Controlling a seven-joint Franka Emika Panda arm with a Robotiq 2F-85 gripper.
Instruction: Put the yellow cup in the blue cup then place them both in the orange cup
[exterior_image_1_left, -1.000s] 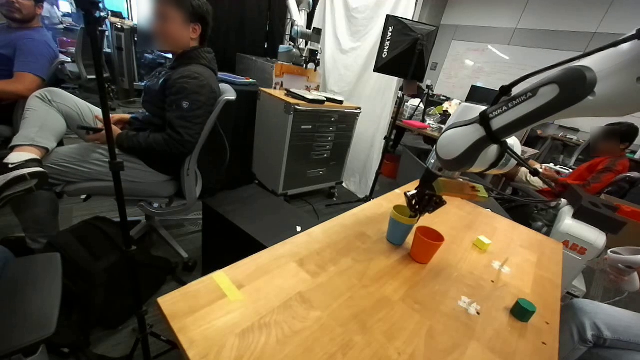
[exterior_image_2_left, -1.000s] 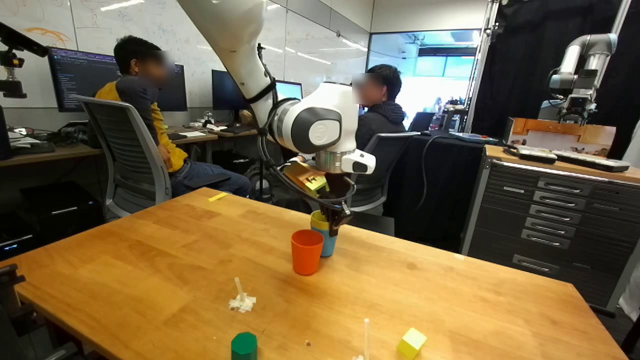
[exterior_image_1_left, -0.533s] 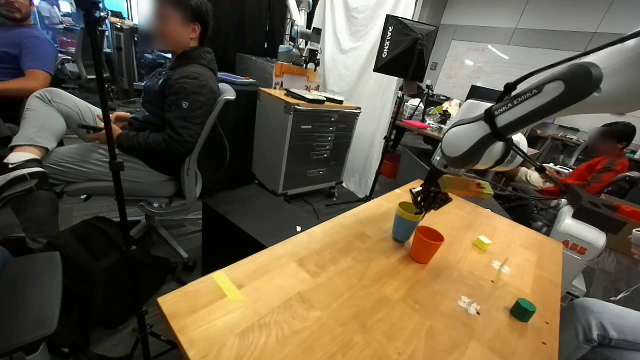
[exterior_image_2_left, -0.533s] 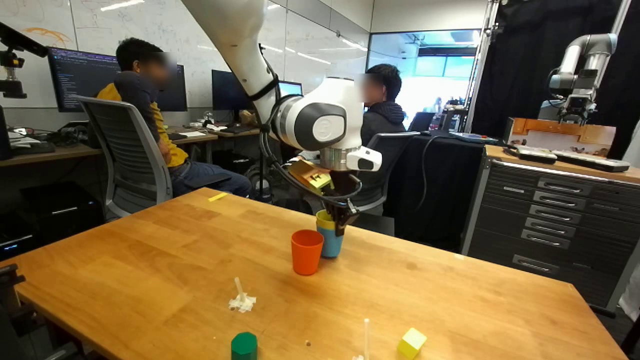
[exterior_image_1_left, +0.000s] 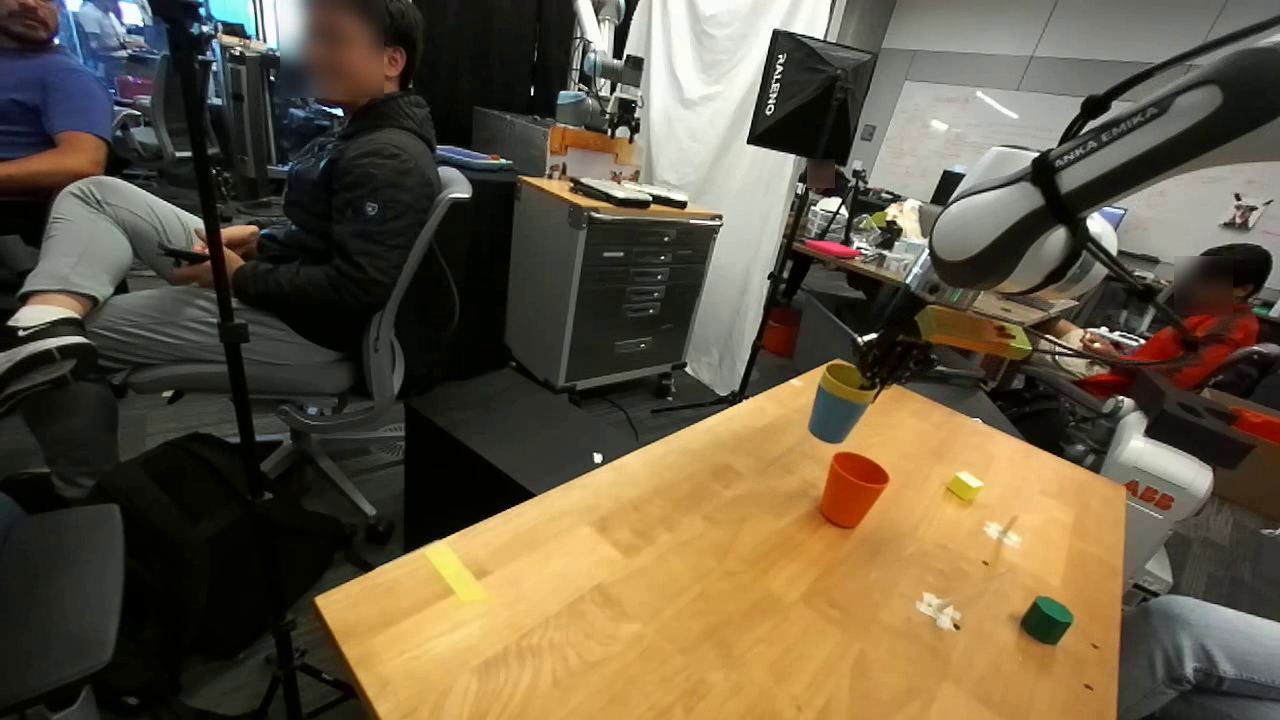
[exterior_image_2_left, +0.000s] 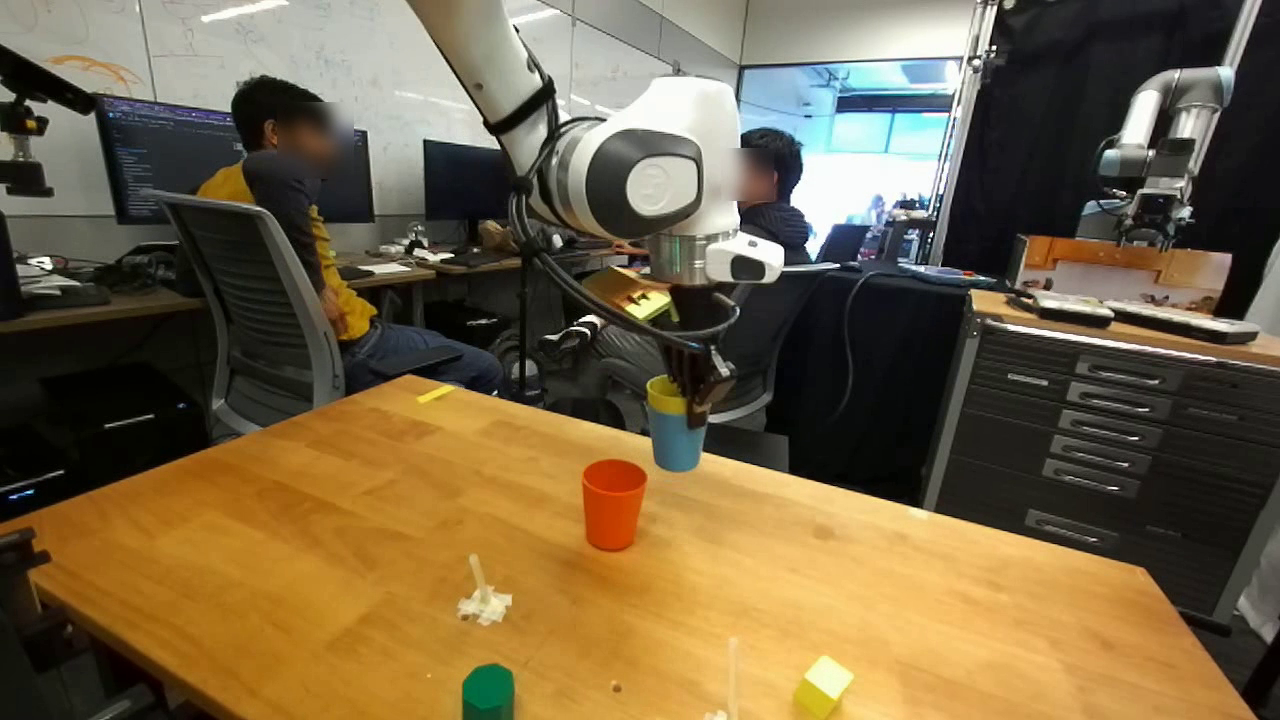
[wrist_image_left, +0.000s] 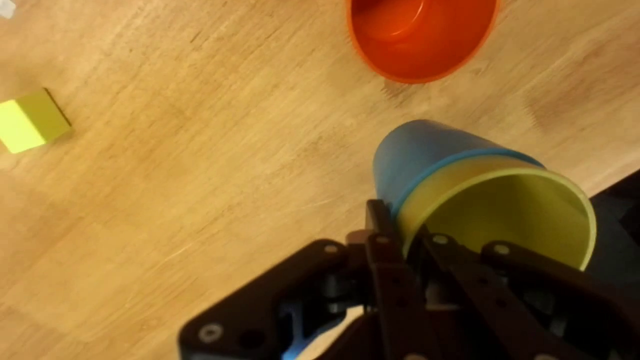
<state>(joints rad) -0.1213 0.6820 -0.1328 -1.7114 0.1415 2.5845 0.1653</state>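
Note:
The yellow cup (exterior_image_1_left: 848, 378) sits nested inside the blue cup (exterior_image_1_left: 836, 418), with only its upper band and rim showing. Both also show in an exterior view, the yellow cup (exterior_image_2_left: 664, 396) above the blue cup (exterior_image_2_left: 676, 440). My gripper (wrist_image_left: 401, 220) is shut on the near walls of both cups, one finger inside the yellow cup (wrist_image_left: 515, 215) and one outside the blue cup (wrist_image_left: 425, 150). It holds them tilted above the table. The orange cup (exterior_image_1_left: 854, 490) stands upright on the table, apart from the held cups. Its empty inside shows in the wrist view (wrist_image_left: 425, 35).
A yellow block (exterior_image_2_left: 825, 686) and a dark green block (exterior_image_2_left: 489, 692) lie on the wooden table (exterior_image_2_left: 330, 520). Thin pegs with white tape (exterior_image_2_left: 484, 604) stand on it. A yellow tape strip (exterior_image_1_left: 456, 571) marks a far part of the table. The table's edge is close to the held cups.
My gripper has risen and carried the nested yellow and blue cups up off the table, away from beside the orange cup. The cups now tilt more. The orange cup has not moved.

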